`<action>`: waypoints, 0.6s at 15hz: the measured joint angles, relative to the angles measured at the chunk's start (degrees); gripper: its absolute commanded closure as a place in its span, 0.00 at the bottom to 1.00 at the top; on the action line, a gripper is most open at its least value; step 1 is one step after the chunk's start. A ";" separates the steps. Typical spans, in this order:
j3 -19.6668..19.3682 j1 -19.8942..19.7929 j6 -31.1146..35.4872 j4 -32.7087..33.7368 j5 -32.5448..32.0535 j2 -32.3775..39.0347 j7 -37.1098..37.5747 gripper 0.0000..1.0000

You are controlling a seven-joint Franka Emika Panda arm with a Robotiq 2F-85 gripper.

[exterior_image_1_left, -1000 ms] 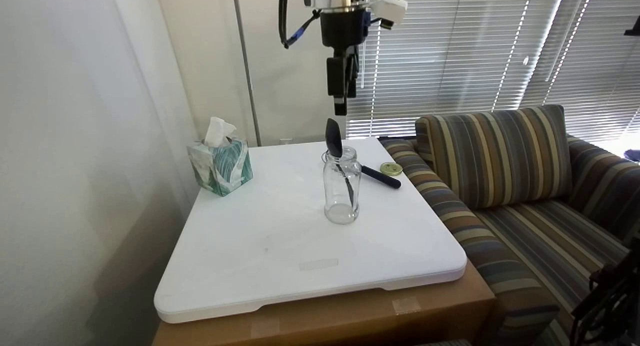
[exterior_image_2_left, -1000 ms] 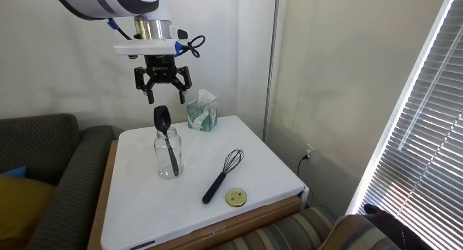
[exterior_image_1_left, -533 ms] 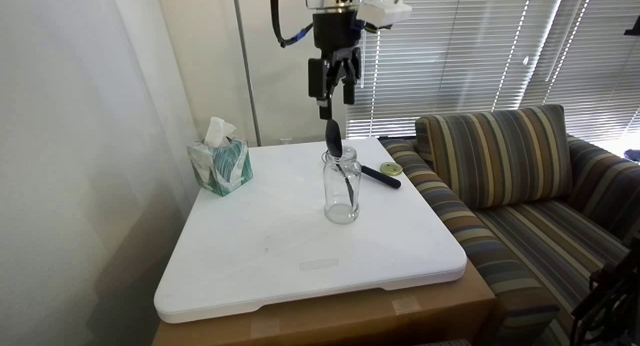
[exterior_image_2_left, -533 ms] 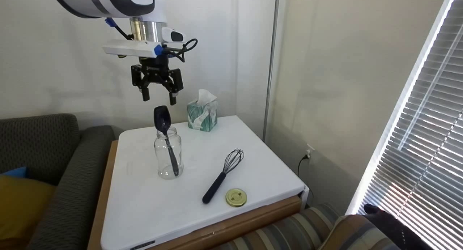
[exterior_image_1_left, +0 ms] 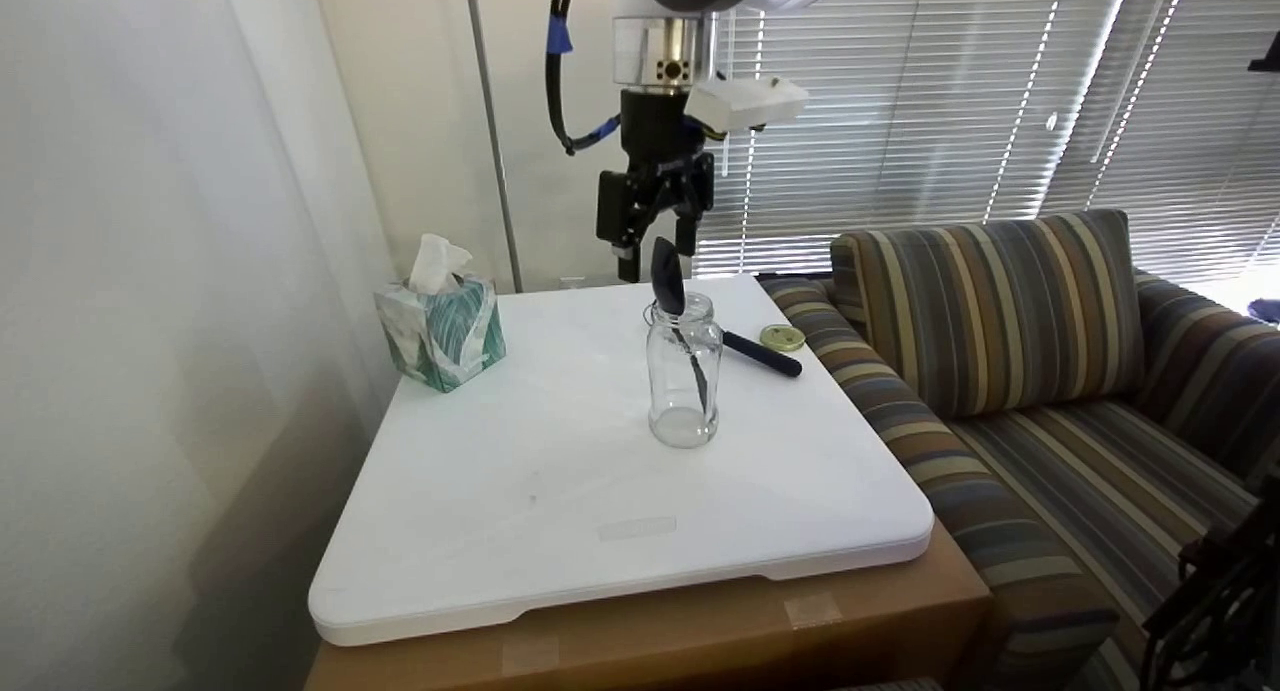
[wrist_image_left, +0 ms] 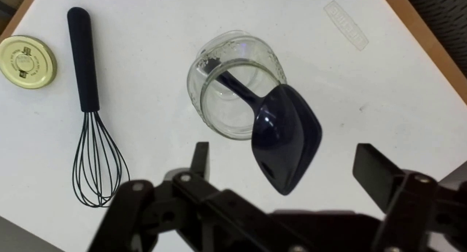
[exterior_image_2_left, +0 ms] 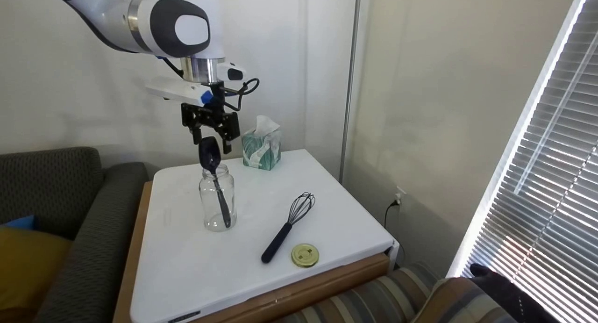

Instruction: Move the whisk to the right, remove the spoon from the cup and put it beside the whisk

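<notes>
The clear glass cup (exterior_image_2_left: 210, 201) stands upright on the white table. Leaning in it is the black spoon (exterior_image_2_left: 209, 154), handle down, its bowl above the rim. My gripper (exterior_image_2_left: 212, 141) is open, pointing down at the height of the spoon's bowl. In the wrist view the bowl of the spoon (wrist_image_left: 281, 135) shows between the spread jaws of the gripper (wrist_image_left: 284, 164), touched by neither finger. The whisk (wrist_image_left: 84, 62) lies flat to one side of the cup (wrist_image_left: 226, 115). In an exterior view the cup partly covers the wire end of the whisk (exterior_image_1_left: 762, 354).
A gold jar lid (exterior_image_2_left: 305, 255) lies by the whisk's handle. The teal tissue box (exterior_image_1_left: 442, 333) stands near the wall at the table's edge. A striped armchair (exterior_image_1_left: 985, 316) adjoins one side of the white table (exterior_image_1_left: 500, 481).
My gripper has turned about its upright axis and come down to the level of the spoon's bowl, staying open. Spoon, cup and whisk have kept their places.
</notes>
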 measured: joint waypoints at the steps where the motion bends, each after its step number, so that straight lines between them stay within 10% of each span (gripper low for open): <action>1: 0.00 0.00 0.47 0.19 0.26 0.61 0.35 0.34; 9: -0.45 0.01 0.58 1.16 0.54 1.66 4.01 0.90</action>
